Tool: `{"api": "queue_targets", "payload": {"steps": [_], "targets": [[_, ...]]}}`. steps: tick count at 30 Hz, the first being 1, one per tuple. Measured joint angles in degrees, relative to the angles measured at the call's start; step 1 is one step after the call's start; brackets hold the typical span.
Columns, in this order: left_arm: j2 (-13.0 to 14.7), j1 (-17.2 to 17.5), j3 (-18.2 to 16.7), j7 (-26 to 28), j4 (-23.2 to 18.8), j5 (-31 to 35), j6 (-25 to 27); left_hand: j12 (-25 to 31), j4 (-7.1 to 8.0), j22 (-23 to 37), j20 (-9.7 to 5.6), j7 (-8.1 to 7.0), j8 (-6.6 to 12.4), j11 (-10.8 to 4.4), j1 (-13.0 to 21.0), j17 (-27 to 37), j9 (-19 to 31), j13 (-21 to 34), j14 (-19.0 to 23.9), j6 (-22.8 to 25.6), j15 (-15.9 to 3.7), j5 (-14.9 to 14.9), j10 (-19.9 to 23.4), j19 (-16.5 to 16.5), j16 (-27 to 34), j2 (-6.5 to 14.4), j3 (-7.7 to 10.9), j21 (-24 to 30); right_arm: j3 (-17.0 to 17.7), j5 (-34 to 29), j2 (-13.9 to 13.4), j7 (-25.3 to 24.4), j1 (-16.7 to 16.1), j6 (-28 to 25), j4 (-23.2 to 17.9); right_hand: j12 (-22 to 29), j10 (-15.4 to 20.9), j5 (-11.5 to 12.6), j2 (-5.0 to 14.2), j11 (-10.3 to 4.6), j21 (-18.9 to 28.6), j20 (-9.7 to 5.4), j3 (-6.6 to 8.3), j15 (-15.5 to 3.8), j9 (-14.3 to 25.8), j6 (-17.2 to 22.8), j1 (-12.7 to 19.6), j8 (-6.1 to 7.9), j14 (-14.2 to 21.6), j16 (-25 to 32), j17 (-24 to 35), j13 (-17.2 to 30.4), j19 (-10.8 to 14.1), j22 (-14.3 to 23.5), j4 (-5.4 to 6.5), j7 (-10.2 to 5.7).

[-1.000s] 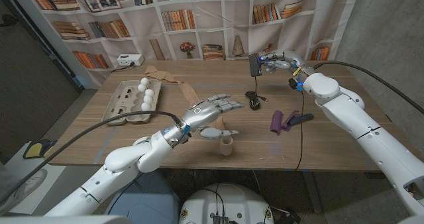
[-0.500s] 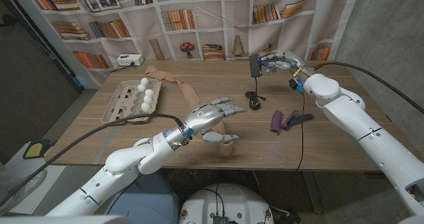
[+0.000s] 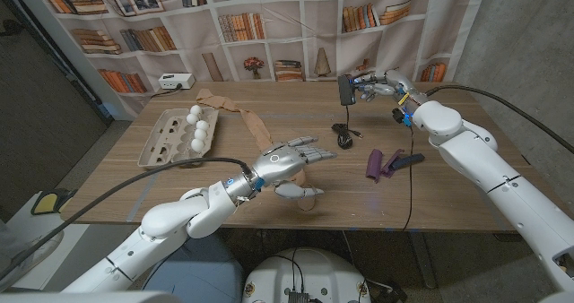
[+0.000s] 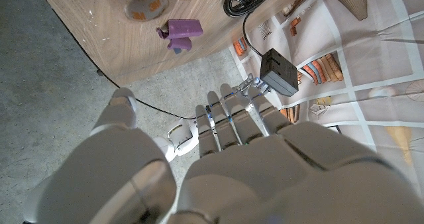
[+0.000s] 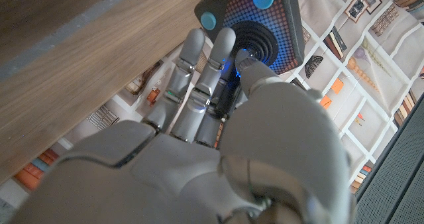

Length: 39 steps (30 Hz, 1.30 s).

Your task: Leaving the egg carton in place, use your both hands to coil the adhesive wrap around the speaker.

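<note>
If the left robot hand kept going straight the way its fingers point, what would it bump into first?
Probably the black coiled cable. The left robot hand points across the table toward it, with bare wood between. Its height above the table is unclear, so it might pass over the cable.

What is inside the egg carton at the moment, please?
The egg carton lies open with five white eggs along its right side. The remaining cups look empty, though the head view is too small to be sure.

The left hand [image 3: 285, 164] covers most of the adhesive wrap roll [image 3: 308, 203]. The speaker [image 5: 255, 26] is cut by the right wrist view's edge.
</note>
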Motion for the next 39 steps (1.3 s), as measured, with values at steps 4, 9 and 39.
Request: {"api": "queue_targets", "payload": {"steps": [4,9,39], "targets": [[0.19,0.32,-0.23,-0.72,-0.70,0.63,0.22,0.00,0.19,0.26,1.22,-0.14,0.03,0.00,0.47,0.02,0.00,0.39,-0.61,0.59,0.08,0.00,0.00,4.97,-0.36,-0.13,-0.51,1.48,0.21,0.14,-0.22,-0.08,-0.38,-0.06,-0.41,0.00,0.03,-0.01,0.00,0.03,0.00,0.00,0.00,0.00,0.00,0.00,0.00,0.00,0.00,0.00,0.00,0.00,0.00,0.00,0.00,0.00],[0.38,0.73,-0.54,-1.31,-1.52,1.49,0.58,-0.27,0.30,0.56,1.18,-0.46,-0.53,-0.20,0.54,0.13,0.00,0.83,-1.18,0.26,0.48,0.00,-0.87,11.70,-0.37,-0.08,-1.10,3.80,0.43,0.23,-0.41,-0.20,-0.70,-0.15,-0.76,0.00,0.09,-0.02,0.00,0.09,0.00,0.00,0.00,0.00,0.00,0.00,0.00,0.00,0.00,0.00,0.00,0.00,0.00,0.00,0.00,0.00],[1.42,1.90,-1.92,-6.33,-5.74,5.71,1.51,2.77,-0.11,1.05,-2.82,-0.14,2.79,-2.55,3.82,0.22,1.07,2.69,7.29,9.23,-1.98,-0.89,8.30,14.99,1.45,1.61,-0.35,4.63,0.76,0.71,-0.86,-0.42,-1.53,-0.51,-1.73,-0.42,0.22,0.01,0.00,0.22,0.45,-0.11,-0.01,-0.19,0.00,0.00,0.00,0.00,0.19,-0.41,-0.01,0.00,-0.11,0.01,0.01,0.00]]}}
